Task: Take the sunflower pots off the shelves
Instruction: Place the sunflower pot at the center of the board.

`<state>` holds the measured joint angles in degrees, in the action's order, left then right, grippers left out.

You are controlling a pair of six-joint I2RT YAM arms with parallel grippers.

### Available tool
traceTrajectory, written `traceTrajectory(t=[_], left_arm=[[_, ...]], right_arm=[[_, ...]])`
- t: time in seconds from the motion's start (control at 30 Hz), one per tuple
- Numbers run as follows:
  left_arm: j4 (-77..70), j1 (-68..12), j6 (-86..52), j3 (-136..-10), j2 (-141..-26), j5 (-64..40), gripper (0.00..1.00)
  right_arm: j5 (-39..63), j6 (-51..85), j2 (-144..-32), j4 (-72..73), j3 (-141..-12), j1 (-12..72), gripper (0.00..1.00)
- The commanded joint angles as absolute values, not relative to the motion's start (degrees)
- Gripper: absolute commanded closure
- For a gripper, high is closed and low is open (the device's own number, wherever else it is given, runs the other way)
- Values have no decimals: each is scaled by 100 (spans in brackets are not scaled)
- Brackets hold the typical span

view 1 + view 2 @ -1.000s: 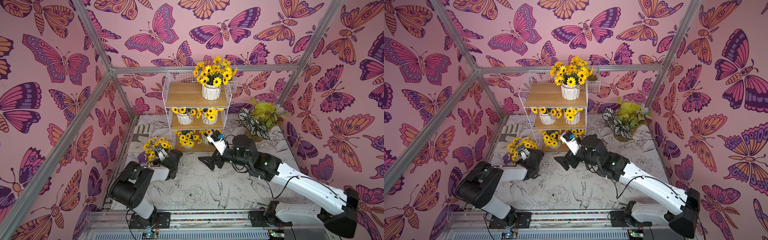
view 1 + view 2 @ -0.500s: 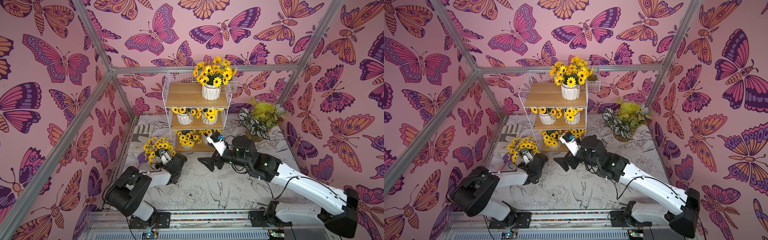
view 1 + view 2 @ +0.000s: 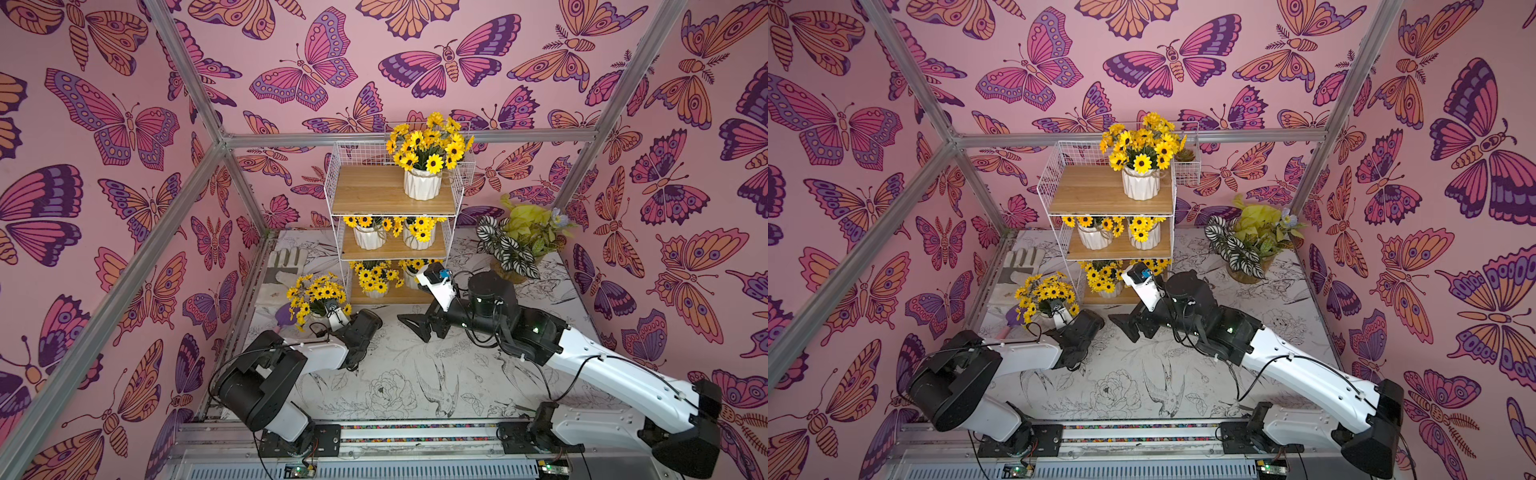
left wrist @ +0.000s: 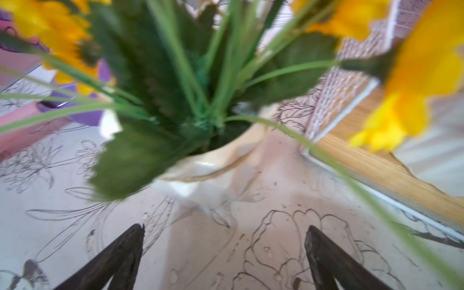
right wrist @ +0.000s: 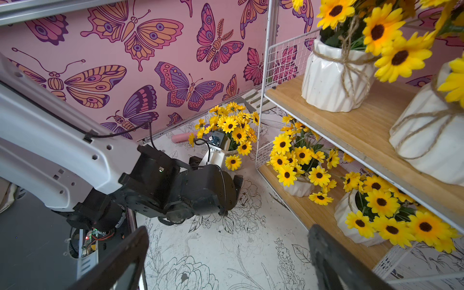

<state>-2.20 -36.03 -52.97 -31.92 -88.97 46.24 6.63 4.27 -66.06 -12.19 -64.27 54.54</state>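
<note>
Sitting just ahead of wide L tool (image 4: 224, 229): sunflower pot (image 4: 200, 175); R tool (image 5: 228, 233) wide, nr shelves (image 5: 339, 130).

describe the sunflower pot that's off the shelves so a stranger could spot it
Start at the tall white wire shelves with wooden boards at the back. Beside the bottom tier, on the side away from the striped-leaf plant, a sunflower pot stands on the flower-printed tabletop. It alone is off the boards; the other five sit inside the shelves.
</note>
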Motion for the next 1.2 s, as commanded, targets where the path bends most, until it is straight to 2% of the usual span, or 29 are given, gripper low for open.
traceTrajectory(t=[0.0, 0.6, 1.17], left_arm=[[-532, -3585, -5021, -3202, -9050, 4303, 0], [-66, -2658, -4721, -3565, -8889, 3955, 0], [-123, -1787, -4055, -4461, -9746, 3125, 0]], right_arm=[[486, 379, -6456, -1279, -6446, 5502, 1], [376, 356, -6464, -1336, -6564, 5502, 1], [236, 368, -6390, -1401, -6534, 5498, 1]])
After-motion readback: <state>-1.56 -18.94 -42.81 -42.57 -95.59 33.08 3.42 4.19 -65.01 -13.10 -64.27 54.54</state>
